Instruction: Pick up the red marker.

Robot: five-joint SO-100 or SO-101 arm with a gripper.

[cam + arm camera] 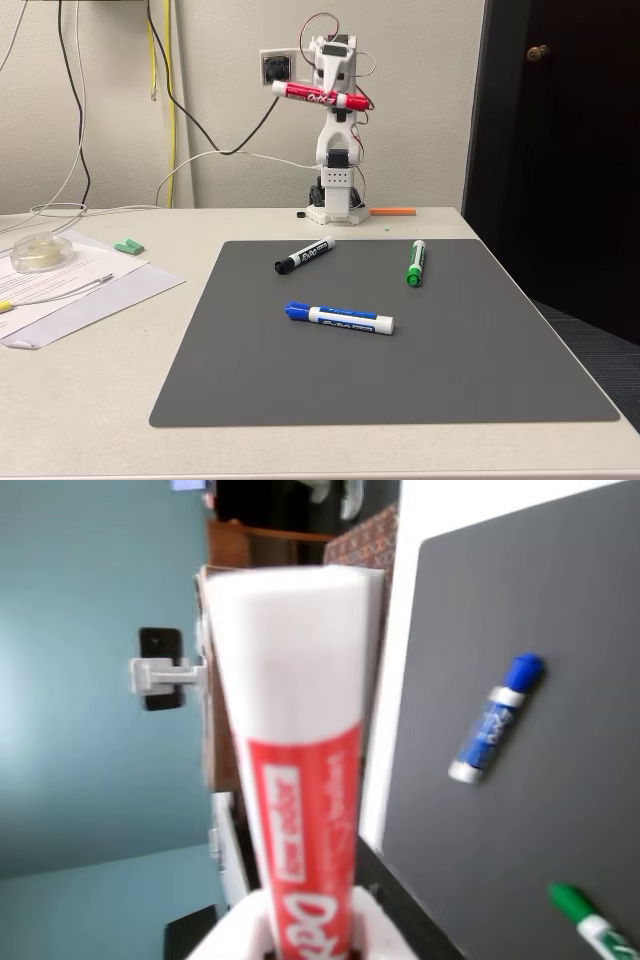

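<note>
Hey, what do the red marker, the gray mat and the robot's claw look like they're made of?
The red marker: smooth plastic barrel, likely glossy, going by its white body and printed red label. The gray mat: a thin, matte sheet, perhaps rubber or soft plastic; it lies flat with no glare. The claw: white hard plastic, possibly 3D-printed, though the pictures are too soft to confirm.

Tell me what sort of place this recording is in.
Probably an office or small lab room: a pale table with a grey mat, whiteboard markers like the blue marker, papers, and cables on the wall.
</note>
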